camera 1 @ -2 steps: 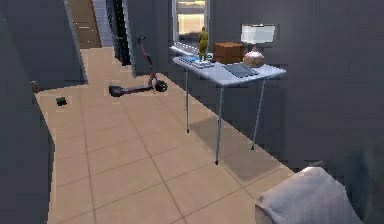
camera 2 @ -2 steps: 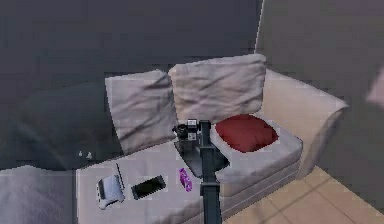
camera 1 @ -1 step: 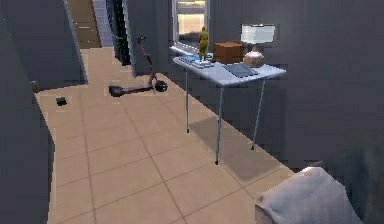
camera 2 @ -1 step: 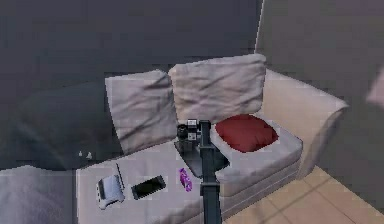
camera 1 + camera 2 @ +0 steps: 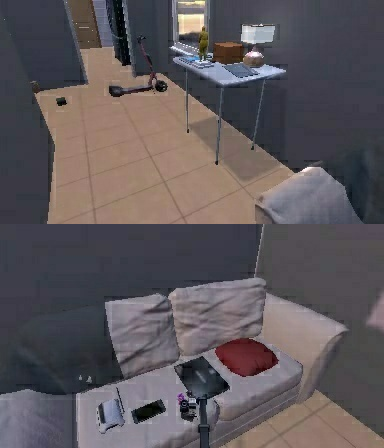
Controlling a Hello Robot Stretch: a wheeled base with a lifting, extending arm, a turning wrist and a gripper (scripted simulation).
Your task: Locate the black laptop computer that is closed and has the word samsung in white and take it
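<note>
A flat black closed laptop (image 5: 203, 376) lies on the pale sofa's seat (image 5: 270, 384), just left of a dark red cushion (image 5: 246, 356). No white word can be made out on its lid. The arm's dark bar (image 5: 207, 424) rises from the arm side view's bottom edge up to the laptop's near edge. My gripper (image 5: 192, 398) stands there, at the laptop's front corner. With the laptop lying on the seat right behind it, I cannot tell whether it holds anything.
On the seat left of the laptop lie a dark phone-like slab (image 5: 148, 410) and a white object (image 5: 110, 411). Two pale back cushions (image 5: 215, 316) lean behind. Ahead stands a thin-legged table (image 5: 208, 68) with a lamp (image 5: 256, 40), a brown box (image 5: 229, 51) and a figurine (image 5: 203, 42). A scooter (image 5: 140, 84) is parked on the tiled floor.
</note>
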